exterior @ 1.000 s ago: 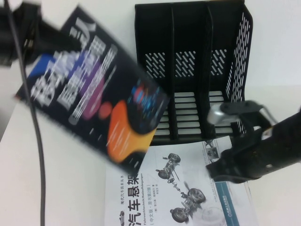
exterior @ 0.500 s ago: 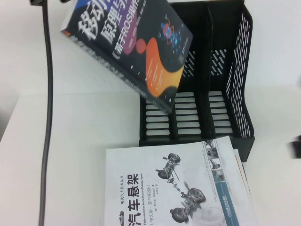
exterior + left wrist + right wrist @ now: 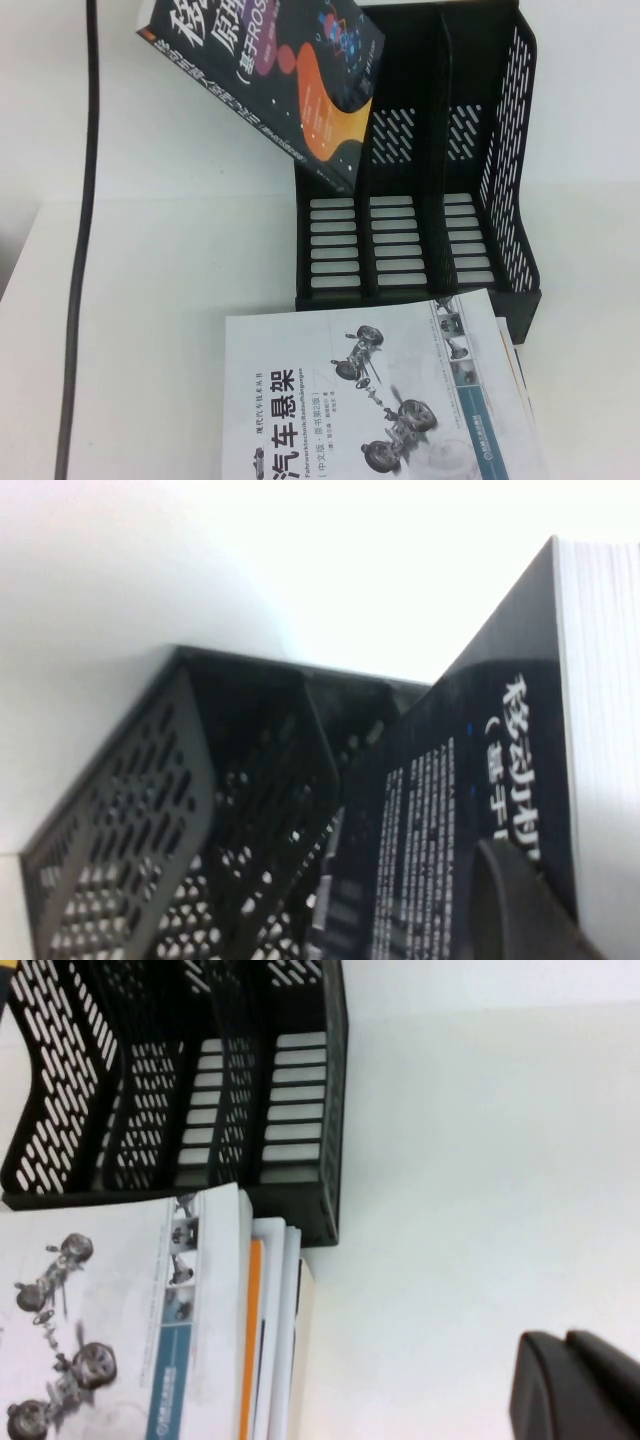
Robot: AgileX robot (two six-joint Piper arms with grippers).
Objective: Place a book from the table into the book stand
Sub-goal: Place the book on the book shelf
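The book (image 3: 290, 80), black with white title and orange and purple shapes, hangs tilted in the air over the left slot of the black book stand (image 3: 500, 200), its lower corner at the slot's top. In the left wrist view my left gripper (image 3: 555, 885) is shut on the book (image 3: 470, 780); one dark finger (image 3: 515, 905) lies on its cover, and the book stand (image 3: 150, 820) is beyond. My left gripper is outside the high view. My right gripper (image 3: 565, 1345) is shut and empty above the bare table (image 3: 480, 1160), right of the stand (image 3: 330, 1090).
A white car-suspension book (image 3: 370, 400) lies on a stack of books (image 3: 507, 350) in front of the stand; it also shows in the right wrist view (image 3: 100, 1320). A black cable (image 3: 85, 200) hangs down the left side over the white table (image 3: 170, 280).
The book has risen and swung right, from left of the stand to over its left slot, and stands steeper. My right arm has withdrawn out of the high view.
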